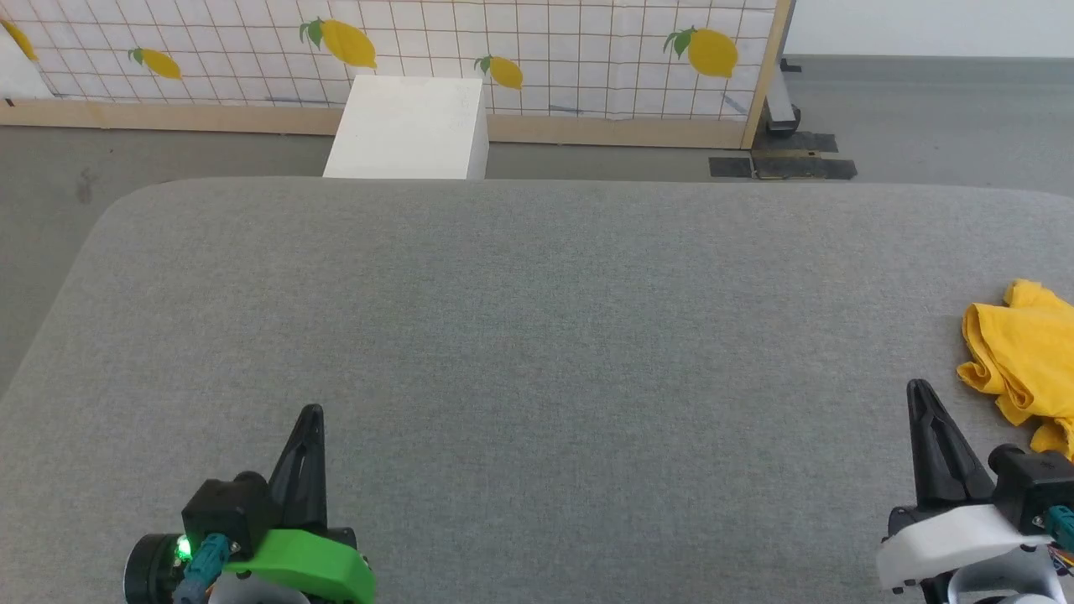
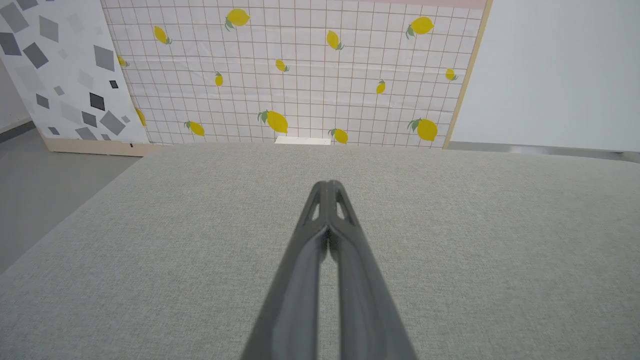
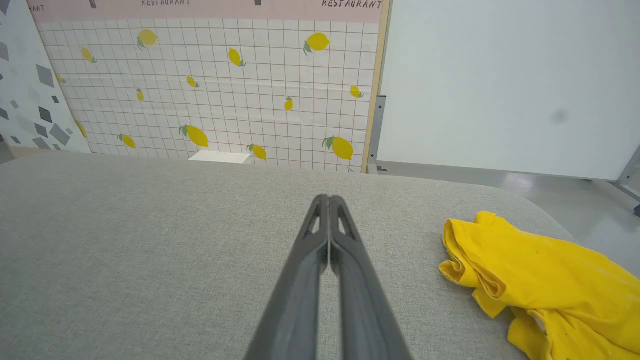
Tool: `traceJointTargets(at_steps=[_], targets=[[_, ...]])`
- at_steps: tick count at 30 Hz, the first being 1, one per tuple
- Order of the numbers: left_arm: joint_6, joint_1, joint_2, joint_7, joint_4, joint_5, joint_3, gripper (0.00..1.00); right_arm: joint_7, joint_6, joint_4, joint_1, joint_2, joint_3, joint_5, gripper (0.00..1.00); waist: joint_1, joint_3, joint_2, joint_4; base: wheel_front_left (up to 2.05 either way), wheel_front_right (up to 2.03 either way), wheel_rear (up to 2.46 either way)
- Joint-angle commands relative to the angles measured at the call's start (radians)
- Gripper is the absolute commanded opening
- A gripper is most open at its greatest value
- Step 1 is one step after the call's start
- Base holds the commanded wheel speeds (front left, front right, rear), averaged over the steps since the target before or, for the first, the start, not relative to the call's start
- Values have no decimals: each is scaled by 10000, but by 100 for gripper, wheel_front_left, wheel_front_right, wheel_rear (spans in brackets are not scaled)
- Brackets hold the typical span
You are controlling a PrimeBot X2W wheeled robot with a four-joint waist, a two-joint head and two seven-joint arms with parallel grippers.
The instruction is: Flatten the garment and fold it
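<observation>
In the head view you see the grey fabric surface (image 1: pixel 537 335) with the garment (image 1: pixel 1019 361) bunched at its right side, a crumpled bright yellow heap that runs out of the picture. Your right gripper (image 1: pixel 920 387) sits at the lower right, near the heap but apart from it. Your left gripper (image 1: pixel 311 411) sits at the lower left, well apart from it. Both point up the view. A white box (image 1: pixel 407 126) stands beyond the far edge, in front of a lemon-print panel (image 1: pixel 537 50).

In the left wrist view the fingers (image 2: pixel 300 280) are clenched tip to tip over the surface, with nothing between them.

In the right wrist view the fingers (image 3: pixel 357 290) are likewise clenched and empty. The garment (image 3: pixel 550 280) lies to their right in loose rolls. It seems to reach the surface's edge, though the picture cuts it off.
</observation>
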Motion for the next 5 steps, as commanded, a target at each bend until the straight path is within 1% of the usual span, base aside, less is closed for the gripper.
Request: traceJointTargets(at_steps=[1, 5], targets=[[-83, -195, -109, 77, 42, 166, 89, 0, 51, -5, 27, -165, 3, 60, -47, 0, 0, -4, 0, -1, 0, 0, 0], [-132, -220, -188, 157, 55, 295, 171, 0, 105, -5, 31, -191, 4, 128, -54, 0, 0, -16, 0, -2, 0, 0, 0]])
